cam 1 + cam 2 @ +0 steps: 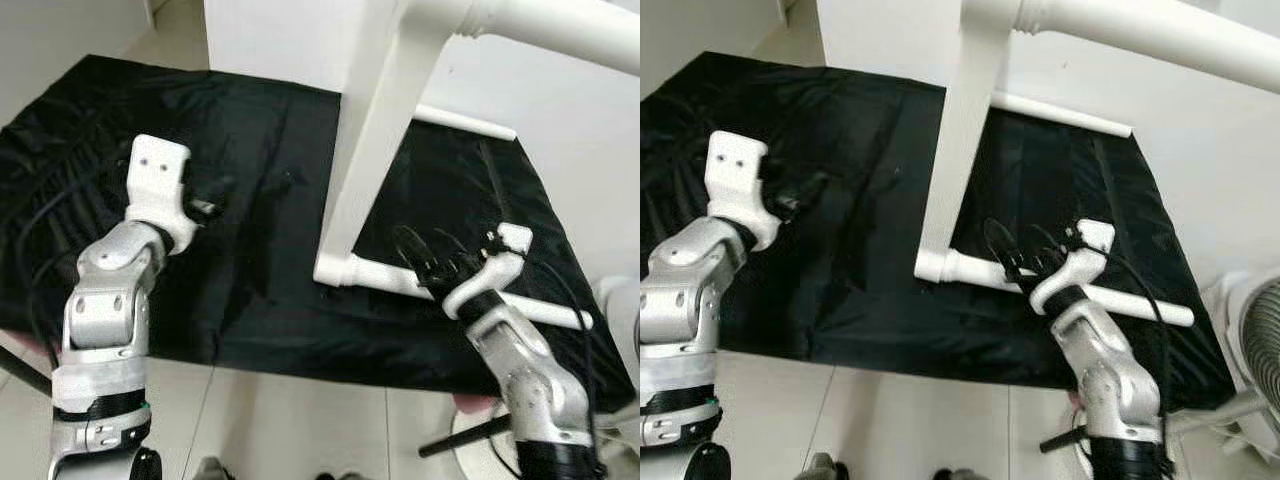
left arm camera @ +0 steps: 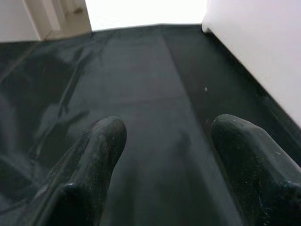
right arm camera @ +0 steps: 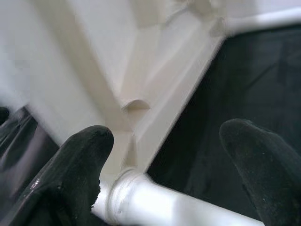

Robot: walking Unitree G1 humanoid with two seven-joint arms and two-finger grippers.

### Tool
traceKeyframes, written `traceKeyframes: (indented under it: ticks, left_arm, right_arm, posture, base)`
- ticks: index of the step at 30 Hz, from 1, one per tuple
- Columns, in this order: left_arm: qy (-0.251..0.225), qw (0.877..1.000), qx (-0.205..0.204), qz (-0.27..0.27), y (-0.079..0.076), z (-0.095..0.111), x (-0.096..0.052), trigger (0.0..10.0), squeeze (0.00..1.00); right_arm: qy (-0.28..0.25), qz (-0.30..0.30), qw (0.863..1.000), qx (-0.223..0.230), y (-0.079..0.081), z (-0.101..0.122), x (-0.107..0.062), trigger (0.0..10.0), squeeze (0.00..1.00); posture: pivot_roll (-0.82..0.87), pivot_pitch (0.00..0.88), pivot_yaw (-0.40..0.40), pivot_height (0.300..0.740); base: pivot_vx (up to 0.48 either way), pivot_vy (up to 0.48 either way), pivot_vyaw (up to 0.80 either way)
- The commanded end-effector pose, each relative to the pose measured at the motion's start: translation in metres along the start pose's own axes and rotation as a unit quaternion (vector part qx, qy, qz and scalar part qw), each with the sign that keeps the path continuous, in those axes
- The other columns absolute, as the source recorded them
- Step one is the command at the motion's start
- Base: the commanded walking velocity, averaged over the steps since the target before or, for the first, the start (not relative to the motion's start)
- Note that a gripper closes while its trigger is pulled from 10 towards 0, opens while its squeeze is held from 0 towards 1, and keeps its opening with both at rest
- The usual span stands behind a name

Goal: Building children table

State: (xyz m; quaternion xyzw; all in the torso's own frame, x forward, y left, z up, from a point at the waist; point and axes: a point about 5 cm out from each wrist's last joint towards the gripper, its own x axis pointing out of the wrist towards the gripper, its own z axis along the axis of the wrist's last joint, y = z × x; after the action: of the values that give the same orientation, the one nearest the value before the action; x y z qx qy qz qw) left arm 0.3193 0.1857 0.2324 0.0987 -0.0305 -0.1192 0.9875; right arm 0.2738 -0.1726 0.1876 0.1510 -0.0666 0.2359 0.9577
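White table frame (image 1: 372,150) on black cloth (image 1: 250,250)

A plain white table frame (image 1: 365,170) on a plain black cloth (image 1: 250,240).

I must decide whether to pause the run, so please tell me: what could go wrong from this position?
1. The right end effector is open, its fingers above the low white tube. Closing off-centre could push the tall white frame, which looks top-heavy and might tip.
2. The black sheet is wrinkled and glossy, so the frame may slide.
3. The left end effector hovers open over the sheet and gives no support.
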Motion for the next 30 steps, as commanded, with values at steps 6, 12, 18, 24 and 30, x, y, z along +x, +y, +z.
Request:
traceKeyframes:
  ticks: [6, 12, 18, 24, 30]
  left_arm:
    - [-0.002, 0.999, 0.018, -0.027, -0.010, -0.001, 0.001, 10.0, 0.00]
    - [-0.010, 1.000, -0.011, 0.020, -0.013, 0.001, 0.003, 10.0, 0.00]
    - [-0.012, 0.999, -0.009, 0.028, -0.015, 0.002, 0.003, 10.0, 0.00]
    - [-0.014, 0.999, 0.028, 0.035, -0.015, 0.001, 0.000, 10.0, 0.00]
    - [-0.017, 0.999, 0.017, 0.045, -0.021, -0.003, -0.006, 10.0, 0.00]
  right_arm:
    - [0.022, 0.025, 0.999, -0.031, 0.006, -0.003, 0.000, 10.0, 1.00]
    - [0.043, 0.064, 0.996, -0.037, 0.027, -0.015, 0.004, 10.0, 0.00]
    - [0.057, 0.090, 0.993, -0.048, 0.035, -0.021, 0.004, 10.0, 0.00]
    - [0.039, 0.043, 0.996, -0.067, 0.038, -0.028, 0.020, 10.0, 0.00]
    - [0.022, 0.002, 0.998, -0.064, 0.048, -0.036, 0.021, 10.0, 0.00]
  posture:
    - [0.02, 0.120, -0.124, 0.740]
    - [0.02, 0.124, -0.117, 0.740]
    - [0.02, 0.125, -0.119, 0.740]
    - [0.05, 0.115, -0.125, 0.740]
    - [0.05, 0.100, -0.123, 0.740]
  base:
    - [0.000, 0.000, 0.00]
    - [0.000, 0.000, 0.00]
    - [0.000, 0.000, 0.00]
    - [0.000, 0.000, 0.00]
    - [0.000, 0.000, 0.00]
